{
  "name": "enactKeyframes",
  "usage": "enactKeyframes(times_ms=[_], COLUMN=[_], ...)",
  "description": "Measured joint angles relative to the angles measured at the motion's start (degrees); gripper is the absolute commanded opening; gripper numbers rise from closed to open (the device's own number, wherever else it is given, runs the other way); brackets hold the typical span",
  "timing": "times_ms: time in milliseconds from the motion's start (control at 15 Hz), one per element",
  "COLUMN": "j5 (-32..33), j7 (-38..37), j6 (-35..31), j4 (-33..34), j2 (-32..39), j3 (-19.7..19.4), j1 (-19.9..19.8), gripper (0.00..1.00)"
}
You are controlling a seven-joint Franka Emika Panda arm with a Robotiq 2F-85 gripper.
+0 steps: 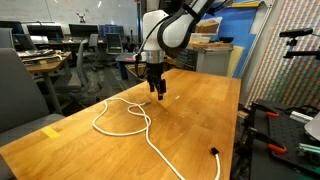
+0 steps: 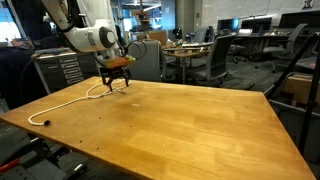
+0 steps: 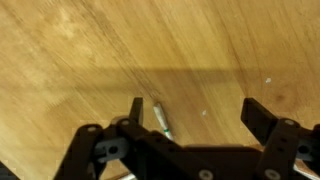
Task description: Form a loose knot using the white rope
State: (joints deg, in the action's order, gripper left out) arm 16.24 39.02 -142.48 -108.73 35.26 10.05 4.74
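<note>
The arm [image 1: 172,30] is glossy white, built of rounded, bulbous segments with dark bands at the joints. Its tool [image 1: 158,93] is mostly black. In the wrist view two slim, flat dark fingers [image 3: 136,112] rise from black linkage bars with round pivot pins.

My wooden table [image 1: 205,115] stands in an open, evenly lit lab. In an exterior view a grey chair [image 1: 22,95] sits at its near left and a speckled panel [image 1: 288,50] rises on the right. In an exterior view a drawer cabinet [image 2: 62,68] and office chairs [image 2: 228,58] stand beyond it.
</note>
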Motion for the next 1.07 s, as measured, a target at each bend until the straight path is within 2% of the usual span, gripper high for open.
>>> enactKeyframes(times_ms=[267, 333, 400, 467, 733, 933, 1067], j5=[0.4, 0.7, 1.2, 1.9, 5.1, 6.1, 6.2], j7=[0.1, 0.1, 0.1, 0.1, 0.1, 0.1, 0.1], j6=[-4.9, -6.4, -7.7, -8.7, -11.7, -12.8, -13.3], j4=[-0.5, -0.5, -0.5, -0.5, -0.1, 0.1, 0.5], j2=[1.0, 1.5, 2.1, 2.7, 5.0, 5.5, 5.5], j3=[0.0, 0.0, -0.1, -0.1, -0.9, -1.2, -1.2], j1=[0.0, 0.0, 0.0, 0.0, 0.6, 1.0, 1.1], gripper=[0.99, 0.95, 0.88, 0.70, 0.37, 0.15, 0.08])
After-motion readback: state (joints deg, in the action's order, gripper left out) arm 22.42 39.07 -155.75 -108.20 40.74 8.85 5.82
